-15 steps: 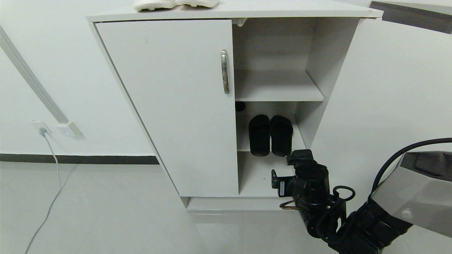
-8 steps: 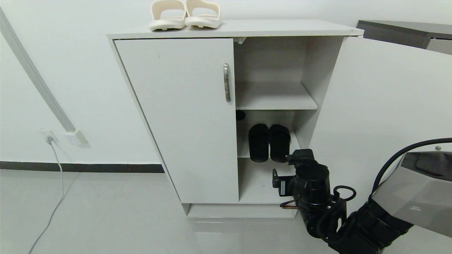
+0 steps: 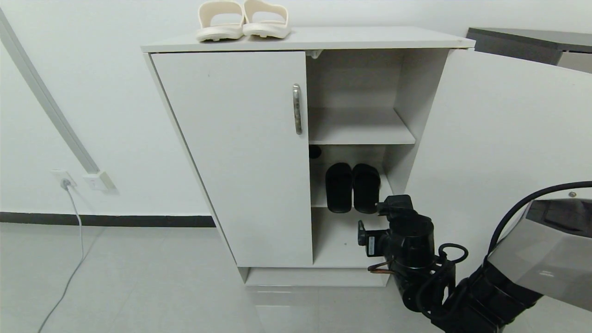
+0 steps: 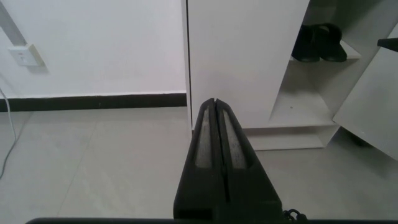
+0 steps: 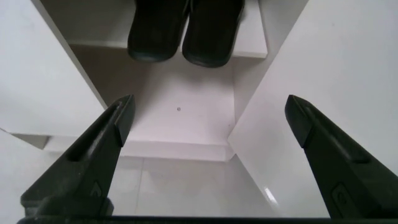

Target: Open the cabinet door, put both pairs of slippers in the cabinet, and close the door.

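While the right claw [image 5: 209, 106] gapes (left claw [image 4: 214, 106] closed) by the shelf [image 3: 318, 200] bearing black slippers [image 3: 352, 187], rising could clip its edge.

The white cabinet [image 3: 370, 39] stands with its right door [image 3: 499, 138] swung wide open and its left door [image 3: 240, 157] shut. A black pair of slippers [image 3: 352, 187] lies side by side on the middle shelf [image 3: 319, 196], at its front edge. A cream pair of slippers [image 3: 243, 19] sits together on the cabinet's top, over the left door.
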{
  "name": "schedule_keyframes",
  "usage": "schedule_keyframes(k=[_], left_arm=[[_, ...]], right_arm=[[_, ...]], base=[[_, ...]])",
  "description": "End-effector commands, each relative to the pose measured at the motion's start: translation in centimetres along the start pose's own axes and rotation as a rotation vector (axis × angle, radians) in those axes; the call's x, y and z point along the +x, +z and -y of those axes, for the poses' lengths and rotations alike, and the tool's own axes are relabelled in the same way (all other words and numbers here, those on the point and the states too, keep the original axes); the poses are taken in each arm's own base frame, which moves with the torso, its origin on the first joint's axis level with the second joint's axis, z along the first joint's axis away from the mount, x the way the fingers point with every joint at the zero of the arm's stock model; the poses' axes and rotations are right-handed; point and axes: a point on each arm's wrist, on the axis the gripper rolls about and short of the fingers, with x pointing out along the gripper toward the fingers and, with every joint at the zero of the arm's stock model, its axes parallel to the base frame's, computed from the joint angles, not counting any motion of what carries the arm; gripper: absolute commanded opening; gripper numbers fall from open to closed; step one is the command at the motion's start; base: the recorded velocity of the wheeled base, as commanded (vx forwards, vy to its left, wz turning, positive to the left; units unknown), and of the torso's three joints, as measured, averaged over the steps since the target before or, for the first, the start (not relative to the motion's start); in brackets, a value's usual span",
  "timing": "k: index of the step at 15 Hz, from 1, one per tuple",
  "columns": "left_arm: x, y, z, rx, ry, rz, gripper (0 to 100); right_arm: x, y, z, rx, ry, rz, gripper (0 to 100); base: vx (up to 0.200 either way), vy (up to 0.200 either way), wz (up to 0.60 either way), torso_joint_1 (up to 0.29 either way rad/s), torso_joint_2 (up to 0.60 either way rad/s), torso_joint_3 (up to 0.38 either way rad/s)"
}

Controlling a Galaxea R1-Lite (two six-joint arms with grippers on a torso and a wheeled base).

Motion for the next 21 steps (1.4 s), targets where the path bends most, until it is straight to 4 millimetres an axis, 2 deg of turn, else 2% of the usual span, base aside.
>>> schedule_keyframes(k=[1, 19, 21], left_arm=[[0.0, 0.0, 0.0, 0.0, 0.0, -0.001, 0], [0.0, 0.0, 0.0, -0.006, 0.002, -0.001, 0], [0.0, 0.0, 0.0, -0.006, 0.002, -0.001, 0]], right_arm=[[0.05, 0.18, 0.08, 0.001, -0.002, 0.011, 100], [-0.28, -0.03, 0.18, 0.001, 0.004, 0.023, 100], [-0.59, -0.28, 0.41, -0.015, 0.007, 0.024, 100]], base=[[0.0, 0.0, 0.0, 0.0, 0.0, 0.0], [0.0, 0.2, 0.0, 0.002, 0.0, 0.003], [0.0, 0.0, 0.0, 0.0, 0.0, 0.0]])
